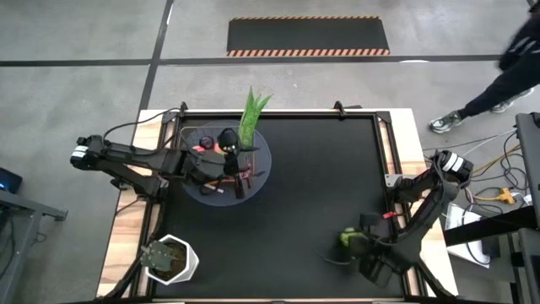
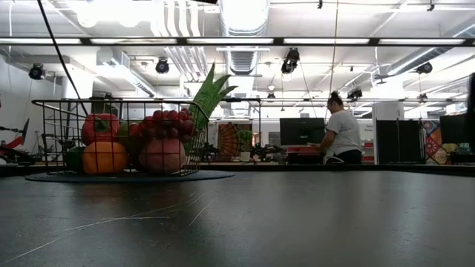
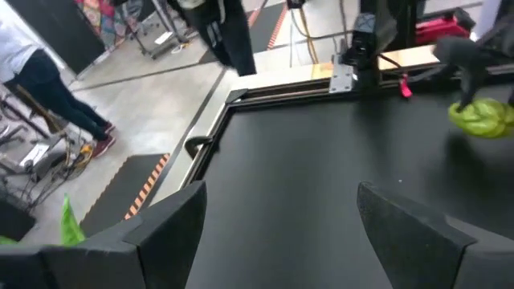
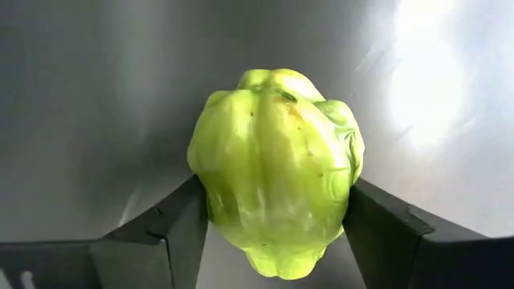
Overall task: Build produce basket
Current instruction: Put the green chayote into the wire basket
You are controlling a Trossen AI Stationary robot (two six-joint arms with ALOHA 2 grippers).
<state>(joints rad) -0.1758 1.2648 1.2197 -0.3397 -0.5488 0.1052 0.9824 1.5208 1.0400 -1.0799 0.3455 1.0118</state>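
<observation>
The wire basket (image 1: pixel 211 145) stands on its round grey disc (image 1: pixel 263 165) at the table's far left. In it lie an orange fruit (image 2: pixel 104 157), a red one (image 2: pixel 99 127), a pink one (image 2: pixel 162 156) and dark red grapes (image 2: pixel 165 119). A green leafy stalk (image 1: pixel 252 114) sticks up out of it. My left gripper (image 3: pixel 281 193) hovers open above the basket, holding nothing. Near the table's front right, my right gripper (image 4: pixel 277 209) is shut on a green pepper (image 1: pixel 349 239). My right gripper pinches the green pepper between its two fingers, one on each of its bulging sides (image 4: pixel 210 210). The fingers (image 4: pixel 377 229) come from above, slanting down. The pepper's lobed end faces the wrist camera, and the pepper sits low over the black mat; I cannot tell whether it rests on it.
A white hexagonal plant pot (image 1: pixel 171 258) stands at the near left corner. The black mat (image 1: pixel 321 177) between basket and pepper is bare. A person (image 2: pixel 341 135) stands in the room behind, and another walks past the far right (image 1: pixel 506 80).
</observation>
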